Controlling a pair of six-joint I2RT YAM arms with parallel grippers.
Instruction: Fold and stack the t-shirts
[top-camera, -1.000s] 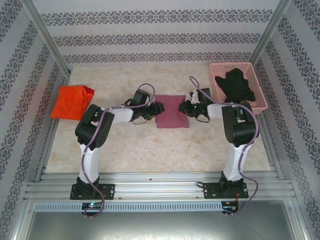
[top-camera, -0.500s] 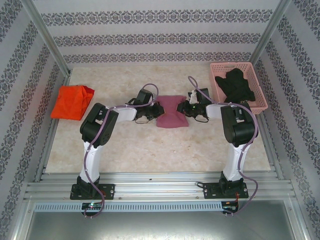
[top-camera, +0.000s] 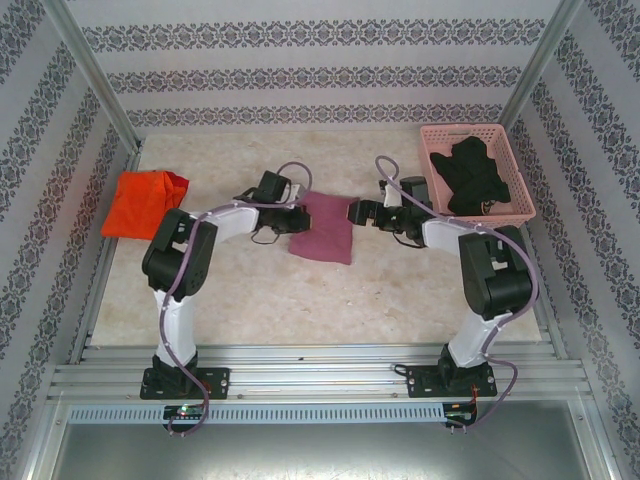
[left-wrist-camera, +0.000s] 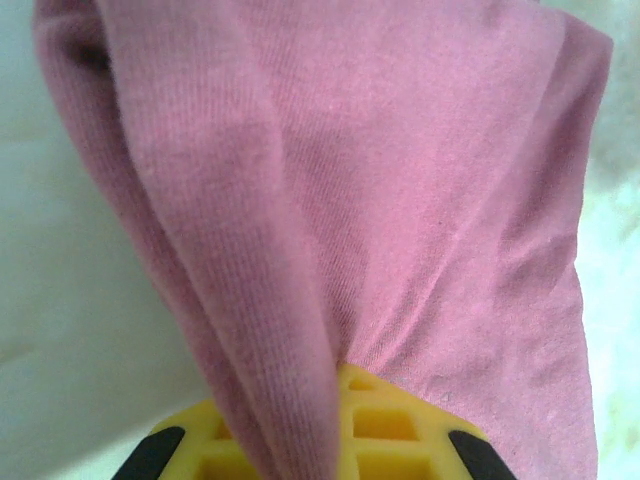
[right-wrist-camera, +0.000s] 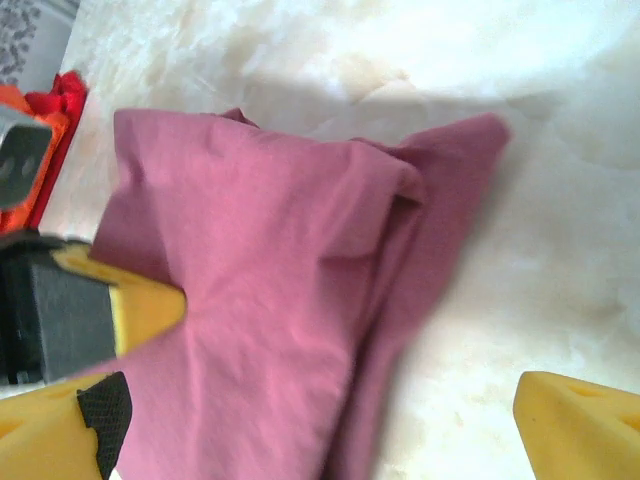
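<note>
Left gripper is clenched on the left edge of the folded maroon shirt mid-worktop, a one-sided hold that looks meant for dragging the bundle. Right gripper sits just beside the shirt's right edge, jaws wide and empty, so it won't fight that pull. Orange shirt lies at far left, the likely stacking spot.

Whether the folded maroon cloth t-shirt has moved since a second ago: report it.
Yes. The folded maroon cloth t-shirt has slid left, away from the pink plastic basket and toward the bright orange cloth shirt.
</note>
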